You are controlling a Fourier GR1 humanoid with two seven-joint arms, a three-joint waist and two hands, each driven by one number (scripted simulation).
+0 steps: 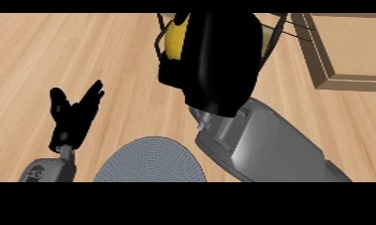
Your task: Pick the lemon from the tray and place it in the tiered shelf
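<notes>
The right hand [213, 64] occupies the upper centre of the frame, raised above the wooden counter [88, 45], with its grey forearm [264, 144] running down to the lower right. Its fingers are curled round the lemon [175, 40], of which only a yellow strip shows at the hand's upper left; the rest of the fruit is hidden by the hand. The lemon is therefore out of the tray [316, 55], whose wooden rim lies at the upper right of the frame, apart from the hand. Thin black wires of the tiered shelf [281, 22] show on both sides of the hand along the upper edge. Whether the lemon touches a tier cannot be determined. The left hand [72, 114] rests at the lower left, fingers spread and pointing up, holding nothing. A grey round plate [150, 162] with concentric ridges lies at the lower centre, between the two forearms.
</notes>
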